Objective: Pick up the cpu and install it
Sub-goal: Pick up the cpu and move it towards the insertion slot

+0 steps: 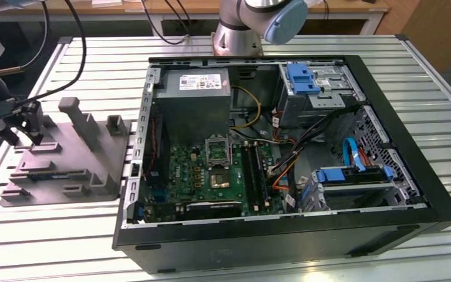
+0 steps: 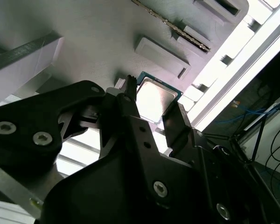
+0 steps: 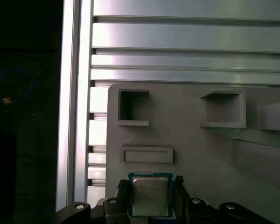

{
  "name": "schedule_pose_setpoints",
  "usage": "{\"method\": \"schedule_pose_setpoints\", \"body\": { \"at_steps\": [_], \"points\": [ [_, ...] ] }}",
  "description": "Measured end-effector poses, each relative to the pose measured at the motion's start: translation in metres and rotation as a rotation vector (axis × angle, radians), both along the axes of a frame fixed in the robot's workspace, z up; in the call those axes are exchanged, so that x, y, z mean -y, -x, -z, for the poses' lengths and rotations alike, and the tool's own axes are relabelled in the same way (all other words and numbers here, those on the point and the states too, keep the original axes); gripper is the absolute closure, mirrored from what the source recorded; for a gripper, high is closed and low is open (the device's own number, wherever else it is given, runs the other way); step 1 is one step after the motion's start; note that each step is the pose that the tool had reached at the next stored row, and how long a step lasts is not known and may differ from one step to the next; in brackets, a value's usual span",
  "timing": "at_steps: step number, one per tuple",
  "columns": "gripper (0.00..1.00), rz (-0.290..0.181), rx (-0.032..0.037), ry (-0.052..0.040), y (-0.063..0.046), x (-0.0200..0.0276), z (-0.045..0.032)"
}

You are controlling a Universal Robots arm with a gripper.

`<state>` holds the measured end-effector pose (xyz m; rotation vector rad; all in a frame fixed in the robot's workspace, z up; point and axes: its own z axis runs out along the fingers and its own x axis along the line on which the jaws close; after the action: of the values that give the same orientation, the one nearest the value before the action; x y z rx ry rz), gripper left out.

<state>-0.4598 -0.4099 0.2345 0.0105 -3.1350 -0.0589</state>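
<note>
Straddling the small flat square cpu (image 3: pixel 150 198) with its pale silver metal top, the black gripper (image 3: pixel 151 182) has its jaws closed, one finger (image 3: pixel 123 193) against each of two opposite sides of the chip. The cpu (image 2: pixel 155 99) is held above the grey plastic block fixture (image 3: pixel 200 154), close to one corner of the block, next to a shallow raised rectangle (image 3: pixel 147 154). The fixture (image 1: pixel 77 158) rests on the ribbed aluminium tabletop (image 1: pixel 69 235) near the exterior view's left edge, with the gripper (image 1: pixel 23 138) lowered over it. An open black computer case (image 1: pixel 288 249) stands just beside the fixture, towards the exterior view's right.
</note>
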Motion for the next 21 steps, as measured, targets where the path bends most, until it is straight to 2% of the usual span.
{"method": "schedule_pose_setpoints", "body": {
  "at_steps": [6,21],
  "points": [
    [0.53,0.000,0.0001,-0.0001,0.0000,0.0000,-0.0060],
    [0.53,0.000,0.0000,-0.0001,-0.0002,0.0000,-0.0099]
  ]
}}
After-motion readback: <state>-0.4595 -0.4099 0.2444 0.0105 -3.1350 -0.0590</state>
